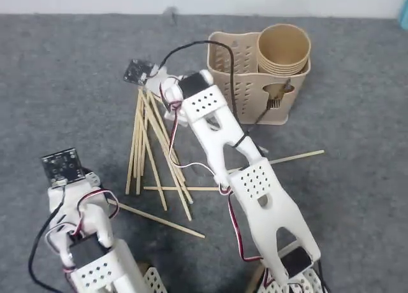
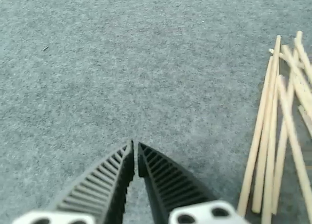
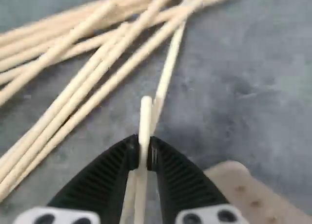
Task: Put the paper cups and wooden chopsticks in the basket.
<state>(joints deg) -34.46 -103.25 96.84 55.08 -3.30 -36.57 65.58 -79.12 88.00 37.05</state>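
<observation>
A beige slotted basket (image 1: 252, 92) stands at the back with a stack of paper cups (image 1: 284, 48) inside it. Several wooden chopsticks (image 1: 153, 146) lie fanned on the grey carpet to the left of the basket. The right arm stretches over the pile's far end. My right gripper (image 3: 142, 141) is shut on one chopstick (image 3: 145, 117), whose end sticks out past the fingertips, with the loose chopsticks (image 3: 83, 68) beyond it. My left gripper (image 2: 135, 147) is shut and holds nothing, low over bare carpet, with the chopsticks (image 2: 273, 146) off to one side.
One stray chopstick (image 1: 296, 157) lies right of the right arm and another (image 1: 159, 220) lies in front of the pile. The left arm (image 1: 83, 235) sits at the near left. A corner of the basket (image 3: 243, 185) is close beside the right gripper.
</observation>
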